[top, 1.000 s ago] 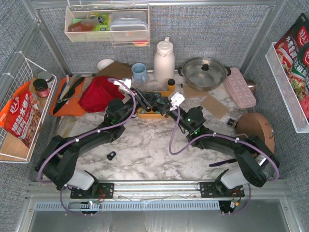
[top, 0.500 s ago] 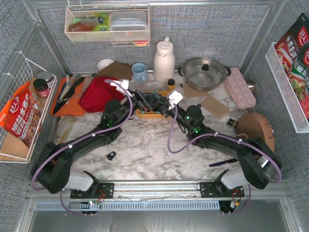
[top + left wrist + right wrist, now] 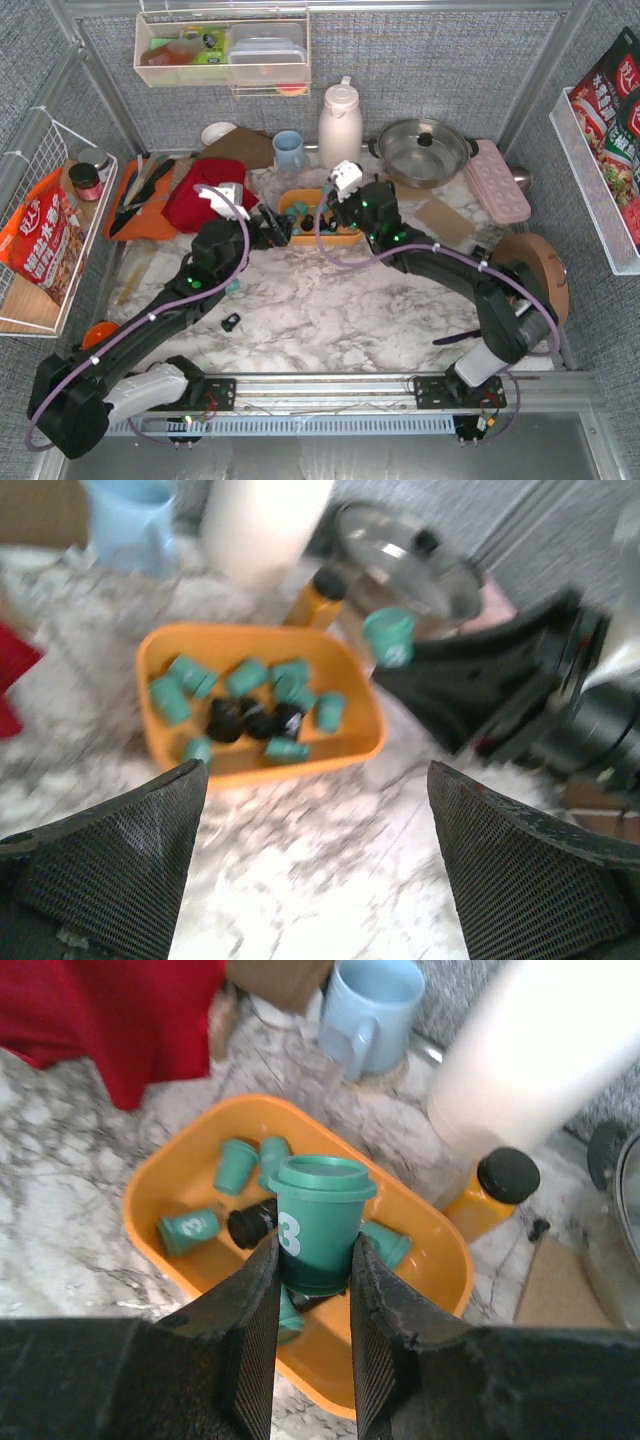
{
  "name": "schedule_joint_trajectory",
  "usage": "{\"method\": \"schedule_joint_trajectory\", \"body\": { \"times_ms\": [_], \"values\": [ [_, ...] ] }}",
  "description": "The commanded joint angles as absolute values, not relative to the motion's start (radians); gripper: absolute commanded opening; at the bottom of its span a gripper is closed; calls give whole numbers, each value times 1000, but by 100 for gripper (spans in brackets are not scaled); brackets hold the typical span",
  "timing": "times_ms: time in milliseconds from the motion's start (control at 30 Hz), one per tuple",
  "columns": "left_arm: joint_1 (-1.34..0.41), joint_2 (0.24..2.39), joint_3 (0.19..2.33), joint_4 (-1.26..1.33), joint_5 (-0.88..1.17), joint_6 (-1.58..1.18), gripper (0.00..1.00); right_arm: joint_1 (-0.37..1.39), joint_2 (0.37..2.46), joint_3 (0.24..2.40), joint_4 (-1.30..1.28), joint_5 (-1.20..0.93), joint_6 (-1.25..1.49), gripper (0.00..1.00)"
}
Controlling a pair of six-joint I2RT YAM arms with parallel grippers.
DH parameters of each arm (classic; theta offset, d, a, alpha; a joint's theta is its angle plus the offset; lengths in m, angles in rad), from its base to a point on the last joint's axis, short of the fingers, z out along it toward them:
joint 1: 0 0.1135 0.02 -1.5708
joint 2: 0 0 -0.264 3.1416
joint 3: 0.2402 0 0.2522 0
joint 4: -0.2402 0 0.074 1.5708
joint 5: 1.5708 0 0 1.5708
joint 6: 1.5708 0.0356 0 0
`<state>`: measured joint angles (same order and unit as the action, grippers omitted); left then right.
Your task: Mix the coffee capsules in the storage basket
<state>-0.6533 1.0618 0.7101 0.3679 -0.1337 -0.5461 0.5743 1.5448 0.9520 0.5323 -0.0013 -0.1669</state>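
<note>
The storage basket (image 3: 425,1265), a shallow orange tray, holds several teal and a few black coffee capsules (image 3: 258,712). My right gripper (image 3: 312,1248) hovers above the basket, shut on an upright teal capsule (image 3: 318,1222) marked with a white 3. That held capsule (image 3: 388,635) also shows in the left wrist view, above the basket's right end. My left gripper (image 3: 315,870) is wide open and empty over the marble just in front of the basket (image 3: 300,765). From above, the left gripper (image 3: 270,232) sits at the basket's (image 3: 296,203) left side and the right gripper (image 3: 332,212) over its middle.
Behind the basket stand a blue mug (image 3: 289,150), a white thermos (image 3: 340,125), a small yellow bottle (image 3: 490,1195) and a steel pot (image 3: 421,150). A red cloth (image 3: 205,192) lies to the left. A small black object (image 3: 231,321) lies on the marble.
My left gripper has opened wide and pulled back to the left away from the right gripper. My right gripper has closed on a teal capsule and holds it above the basket.
</note>
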Motion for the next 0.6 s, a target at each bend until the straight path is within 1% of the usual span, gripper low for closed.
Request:
{"method": "schedule_joint_trajectory", "body": {
  "times_ms": [0, 200, 267, 433, 567],
  "values": [
    [-653, 1005, 670, 110, -227, -535, 99, 554, 1636, 1091, 229, 97, -138, 9],
    [-654, 888, 603, -54, -304, -588, 99, 513, 1763, 1248, 21, 126, -52, 14],
    [-653, 851, 590, -114, -329, -610, 99, 507, 1791, 1290, -40, 134, -31, 17],
    [-653, 780, 551, -232, -356, -688, 99, 494, 1837, 1358, -141, 134, -2, 32],
    [-654, 756, 529, -307, -378, -773, 99, 487, 1843, 1378, -178, 132, 10, 49]
  ]
}}
